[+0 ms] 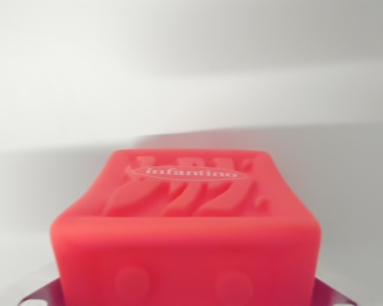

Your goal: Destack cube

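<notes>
Only metal pincer [188, 294] tips show at the lower corners, closed on the red cube.

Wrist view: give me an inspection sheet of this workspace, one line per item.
Surface: pale, plain white ground, bare where visible, with a soft shadow behind the cube.
Job's things: one red cube fills the lower centre; its top face has raised relief and an oval "infantino" label, its near face two round bumps. What it sits on is hidden.
Clutter: nothing seen.
Grippers: purple metallic pieces show at both lower corners beside the cube, probably part of the gripper; it is closed on the cube.
Cables: nothing seen.
Surroundings: blurred white background, no other detail.
</notes>
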Available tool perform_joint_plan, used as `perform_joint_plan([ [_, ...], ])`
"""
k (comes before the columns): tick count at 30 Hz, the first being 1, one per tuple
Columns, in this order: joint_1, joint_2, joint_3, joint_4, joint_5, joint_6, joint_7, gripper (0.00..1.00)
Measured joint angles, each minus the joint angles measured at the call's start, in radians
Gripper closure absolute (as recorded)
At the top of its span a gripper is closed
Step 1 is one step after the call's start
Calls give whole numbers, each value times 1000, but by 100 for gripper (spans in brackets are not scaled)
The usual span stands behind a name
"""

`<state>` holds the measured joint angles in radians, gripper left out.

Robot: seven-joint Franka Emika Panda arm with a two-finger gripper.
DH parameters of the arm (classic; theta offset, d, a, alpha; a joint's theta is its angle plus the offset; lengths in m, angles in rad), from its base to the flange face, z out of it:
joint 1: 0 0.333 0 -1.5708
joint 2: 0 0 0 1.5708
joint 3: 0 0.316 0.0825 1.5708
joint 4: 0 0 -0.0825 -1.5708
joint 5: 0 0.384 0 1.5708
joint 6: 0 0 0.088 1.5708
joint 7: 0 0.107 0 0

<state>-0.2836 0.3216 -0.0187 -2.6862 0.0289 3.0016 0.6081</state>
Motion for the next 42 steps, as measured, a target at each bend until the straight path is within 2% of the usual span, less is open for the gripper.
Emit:
perform_joint_plan([
  [12, -5, 42, 5, 12, 0, 31, 0, 100],
  [21, -5, 53, 6, 15, 0, 39, 0, 100],
  [22, -5, 53, 6, 15, 0, 39, 0, 0],
  [42, -6, 53, 6, 15, 0, 39, 0, 0],
])
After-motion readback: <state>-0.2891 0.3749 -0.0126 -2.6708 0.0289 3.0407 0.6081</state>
